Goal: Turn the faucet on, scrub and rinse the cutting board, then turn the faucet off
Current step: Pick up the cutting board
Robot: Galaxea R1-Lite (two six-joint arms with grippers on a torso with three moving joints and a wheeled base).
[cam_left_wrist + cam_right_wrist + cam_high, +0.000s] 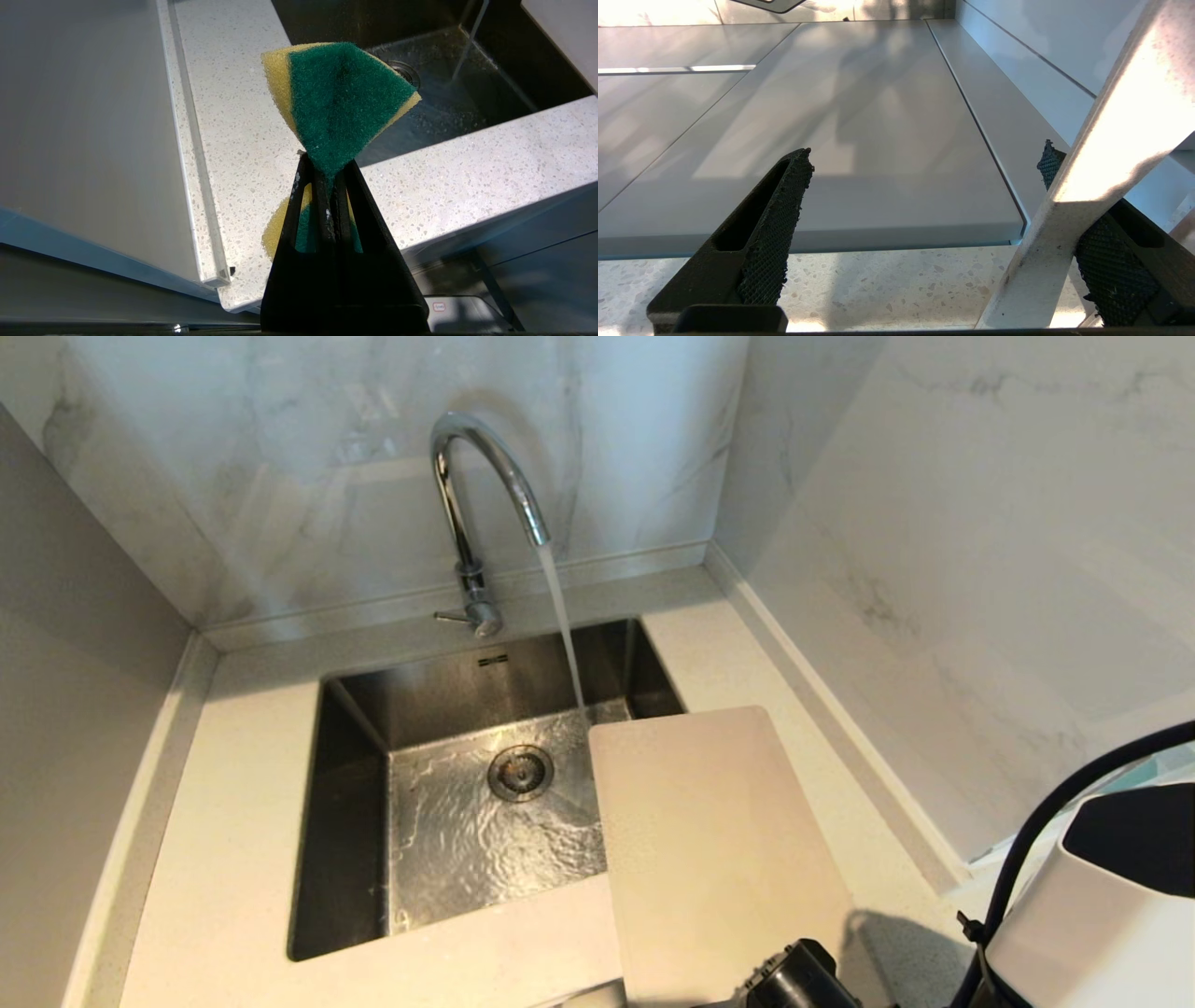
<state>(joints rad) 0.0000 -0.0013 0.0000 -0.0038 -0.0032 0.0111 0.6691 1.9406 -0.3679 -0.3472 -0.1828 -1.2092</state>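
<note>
**Water running, board lying half over the sink**

From the head view, the faucet (476, 513) stands at the back edge of the sink (355, 821), and a stream of water (562, 625) falls from its spout into the basin, rippling around the drain (520, 772). The cutting board (719, 859) lies on the pale speckled worktop (233, 821) at the sink's right side, its far corner jutting over the basin just beside where the water lands. A dark part of the robot shows at the bottom edge by the board's near end.

In the left wrist view, the left gripper (329, 165) is held back from the worktop's front edge, its fingers pinched tight on a sponge (341, 98), yellow with a green scouring face. The sponge fans out above the fingertips, with the sink and the water beyond it.

In the right wrist view, the right gripper (924, 186) has its fingers (770, 233) spread wide. The edge of the cutting board (1106, 154) crosses between them, close against one finger and well apart from the other, so the board is not clamped.
</note>
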